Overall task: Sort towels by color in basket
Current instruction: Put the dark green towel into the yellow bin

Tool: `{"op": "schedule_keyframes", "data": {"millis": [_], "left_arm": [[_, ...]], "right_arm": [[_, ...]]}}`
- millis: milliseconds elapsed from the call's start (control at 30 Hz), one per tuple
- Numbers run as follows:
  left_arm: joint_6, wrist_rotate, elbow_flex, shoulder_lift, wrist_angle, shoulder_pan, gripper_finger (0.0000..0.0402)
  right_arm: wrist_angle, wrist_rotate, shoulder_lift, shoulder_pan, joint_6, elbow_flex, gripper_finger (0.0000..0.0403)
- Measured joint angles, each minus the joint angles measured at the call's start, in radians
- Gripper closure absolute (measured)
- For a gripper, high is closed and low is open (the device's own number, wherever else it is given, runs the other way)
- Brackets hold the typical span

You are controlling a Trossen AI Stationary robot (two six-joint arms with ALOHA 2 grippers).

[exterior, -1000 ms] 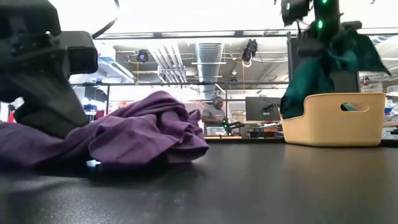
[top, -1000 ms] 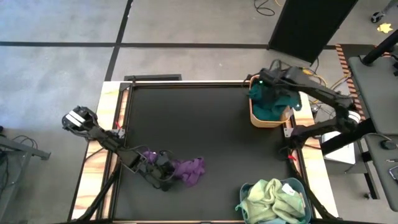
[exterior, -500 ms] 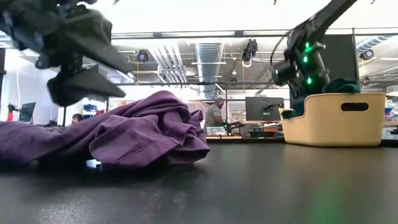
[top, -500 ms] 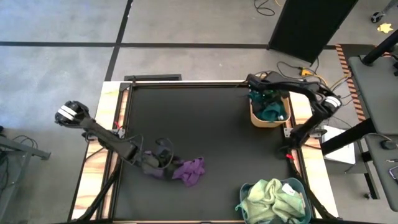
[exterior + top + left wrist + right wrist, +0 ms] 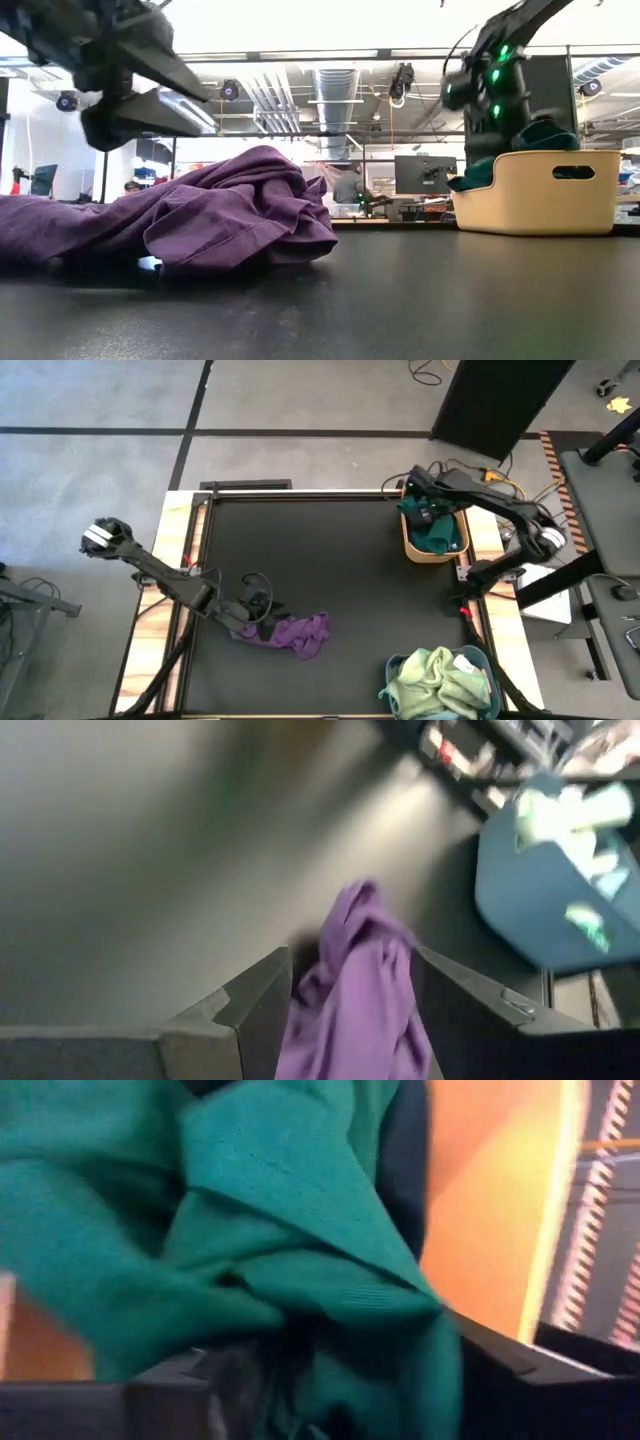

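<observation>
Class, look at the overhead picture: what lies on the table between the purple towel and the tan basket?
Nothing: in the high view only bare black tabletop separates the purple towel from the tan basket.

The high view looks straight down on the whole black table (image 5: 330,580), far enough off to take in both arms and the grey floor around it. The low view sits at table-top height, facing level across the surface into the room behind; the purple towel (image 5: 190,220) lies close to it at about nine o'clock, the tan basket (image 5: 535,190) farther off at three o'clock. The left wrist view looks down past its own fingers at the same purple towel (image 5: 355,990), with the blue basket (image 5: 540,890) beyond. The right wrist view is pressed very near the teal towel (image 5: 250,1230) inside the tan basket (image 5: 480,1200).
</observation>
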Motion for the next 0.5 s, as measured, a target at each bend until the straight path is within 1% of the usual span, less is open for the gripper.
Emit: {"op": "schedule_keyframes", "data": {"millis": [133, 233, 300, 367, 433, 500], "left_arm": [[-0.058, 0.109, 0.000, -0.080, -0.222, 0.001, 0.0211], [-0.104, 0.160, 0.000, -0.153, -0.392, 0.001, 0.0211], [-0.114, 0.174, 0.000, -0.197, -0.466, 0.000, 0.0211], [-0.107, 0.175, 0.000, -0.231, -0.497, 0.000, 0.0211], [-0.090, 0.164, 0.000, -0.256, -0.501, 0.000, 0.0211], [-0.068, 0.127, 0.000, -0.266, -0.478, 0.000, 0.0211]], "right_arm": [[-0.030, -0.005, -0.136, 0.028, 0.026, 0.032, 0.0139], [-0.063, -0.012, -0.217, 0.045, 0.076, 0.060, 0.0121], [-0.091, -0.021, -0.265, 0.052, 0.112, 0.076, 0.0117], [-0.100, -0.070, -0.309, 0.057, 0.151, 0.084, 0.0117], [-0.115, -0.163, -0.344, 0.066, 0.210, 0.084, 0.0123], [-0.135, -0.249, -0.366, 0.079, 0.266, 0.071, 0.0134]]}}
